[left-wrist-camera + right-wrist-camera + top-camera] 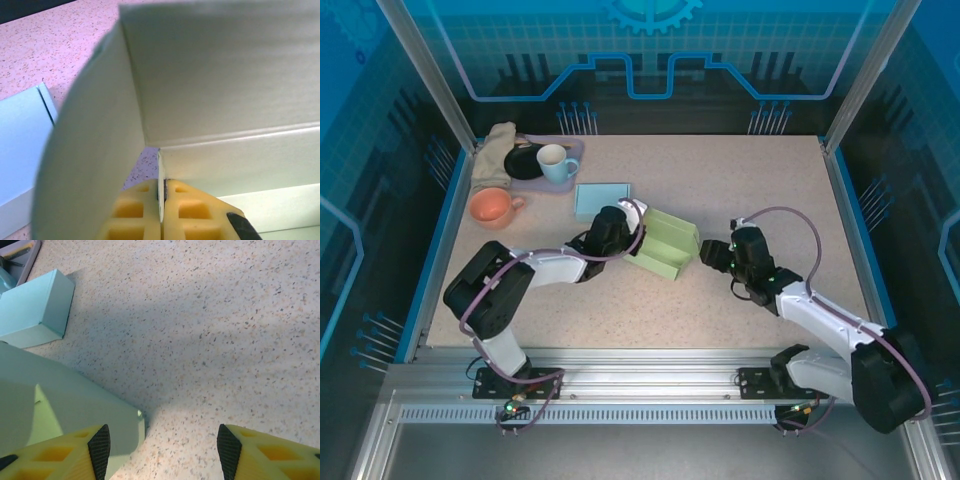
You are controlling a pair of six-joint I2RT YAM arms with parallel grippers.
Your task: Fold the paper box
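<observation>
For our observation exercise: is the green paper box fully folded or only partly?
Partly folded: the green box has walls standing but an open top, and the left fingers pinch one thin edge.

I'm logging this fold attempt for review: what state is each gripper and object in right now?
green paper box, partly folded, walls raised, top open.
left gripper, shut on a thin panel of the green paper box.
right gripper, open, holding nothing, beside the box.
blue box, closed, lying flat.
blue mug, upright.
orange cup, upright.
</observation>
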